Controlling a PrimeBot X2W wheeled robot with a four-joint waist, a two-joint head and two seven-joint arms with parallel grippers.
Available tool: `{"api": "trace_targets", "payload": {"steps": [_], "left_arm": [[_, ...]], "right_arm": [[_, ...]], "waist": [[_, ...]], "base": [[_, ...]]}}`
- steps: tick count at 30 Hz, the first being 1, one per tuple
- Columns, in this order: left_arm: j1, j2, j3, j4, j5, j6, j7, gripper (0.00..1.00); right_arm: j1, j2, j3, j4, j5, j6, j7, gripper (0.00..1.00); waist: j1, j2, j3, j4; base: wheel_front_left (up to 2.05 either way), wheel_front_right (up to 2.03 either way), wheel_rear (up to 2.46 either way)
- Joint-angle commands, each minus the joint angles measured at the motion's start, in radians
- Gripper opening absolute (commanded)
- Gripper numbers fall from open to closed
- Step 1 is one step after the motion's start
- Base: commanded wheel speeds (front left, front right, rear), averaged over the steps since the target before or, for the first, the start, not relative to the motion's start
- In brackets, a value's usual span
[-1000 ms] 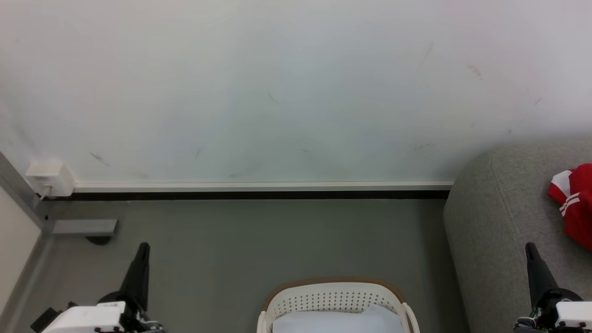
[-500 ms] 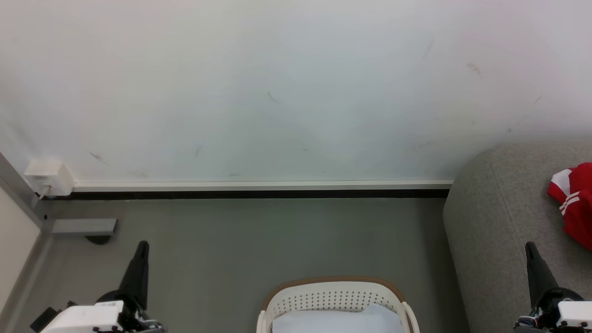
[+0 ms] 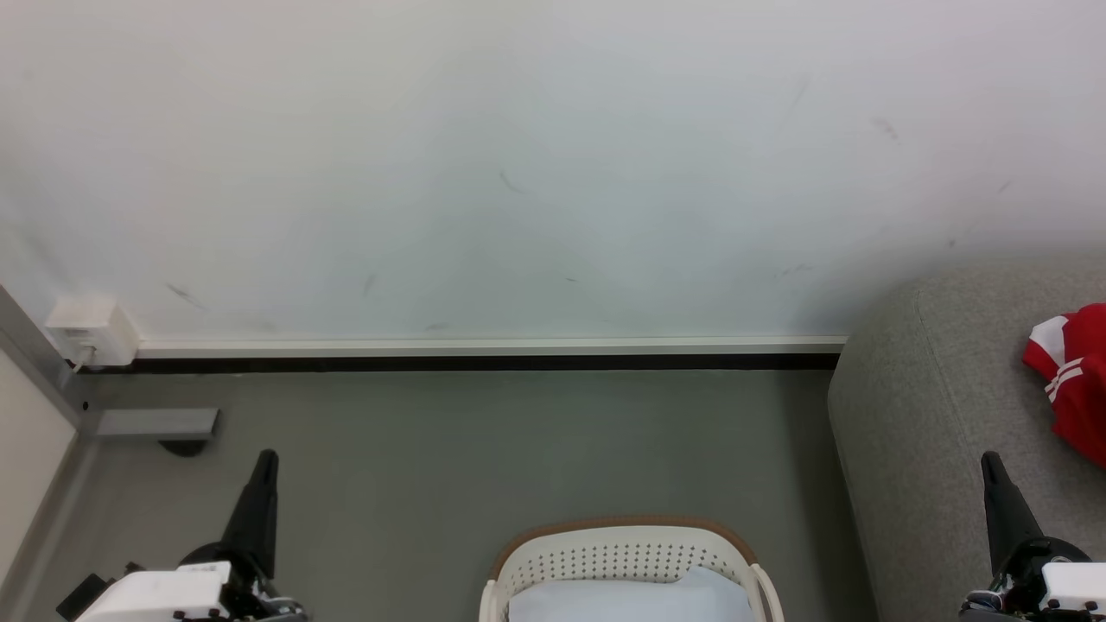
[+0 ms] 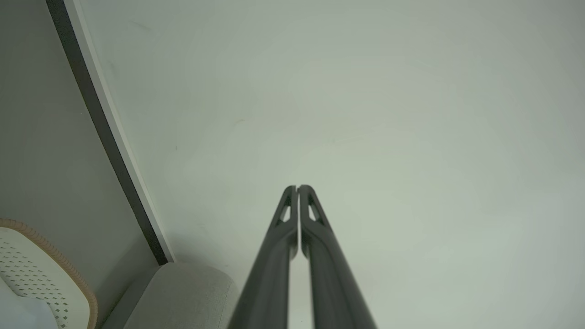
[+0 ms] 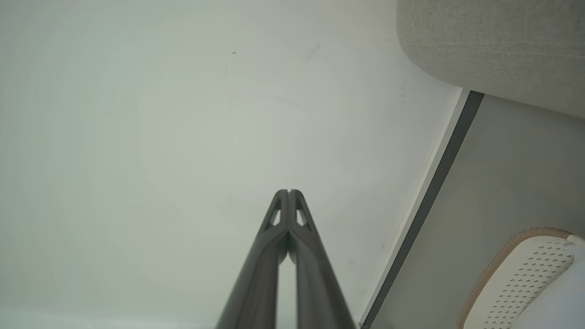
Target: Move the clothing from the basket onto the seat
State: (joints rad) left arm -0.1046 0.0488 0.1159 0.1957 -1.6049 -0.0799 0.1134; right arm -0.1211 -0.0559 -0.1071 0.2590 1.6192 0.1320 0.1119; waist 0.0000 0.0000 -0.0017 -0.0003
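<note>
Cream-white and perforated, the rounded plastic laundry basket (image 3: 622, 553) with its brown rim sits nearest, at the bottom middle of the head view, on the grey floor (image 3: 518, 432). A pale blue-white soft cloth (image 3: 631, 600) lies inside it. To either side of it and well apart from it are the robot's two grippers, their long dark fingers pointing up the view: the left gripper (image 3: 267, 458) over bare floor, the right gripper (image 3: 988, 460) over the front of the large light grey fabric-upholstered sofa (image 3: 924, 406). In each wrist view the fingers (image 4: 279, 256) of the left and the fingers (image 5: 260, 274) of the right are pressed together at the tips, clenched on nothing.

Farther back on the sofa, near the right edge of the head view, lies a bright red garment (image 3: 1076, 389) with white bands and thin white stripes, crumpled and cut off by the frame; it is apart from the right gripper. Beyond the floor runs a white skirting board (image 3: 484, 347) with a dark strip beneath, and above it a pale scuffed wall (image 3: 518, 173). A small white box (image 3: 91, 331) is fixed low on the wall at the far left.
</note>
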Motion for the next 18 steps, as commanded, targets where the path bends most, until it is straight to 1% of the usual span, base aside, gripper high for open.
{"api": "trace_targets", "payload": {"steps": [1, 18], "left_arm": [[-0.007, 0.001, 0.004, -0.003, -0.013, -0.003, 0.004, 0.00], [-0.007, 0.001, 0.003, -0.003, -0.013, -0.003, 0.004, 0.00]], "right_arm": [[-0.008, -0.003, -0.001, -0.003, 0.002, -0.002, -0.005, 0.00], [-0.008, -0.005, 0.002, -0.004, 0.004, -0.002, -0.005, 0.00]], "waist": [[0.0000, 0.0000, 0.000, 0.000], [0.0000, 0.0000, 0.000, 0.000]], "base": [[0.00, 0.00, 0.00], [0.00, 0.00, 0.00]]}}
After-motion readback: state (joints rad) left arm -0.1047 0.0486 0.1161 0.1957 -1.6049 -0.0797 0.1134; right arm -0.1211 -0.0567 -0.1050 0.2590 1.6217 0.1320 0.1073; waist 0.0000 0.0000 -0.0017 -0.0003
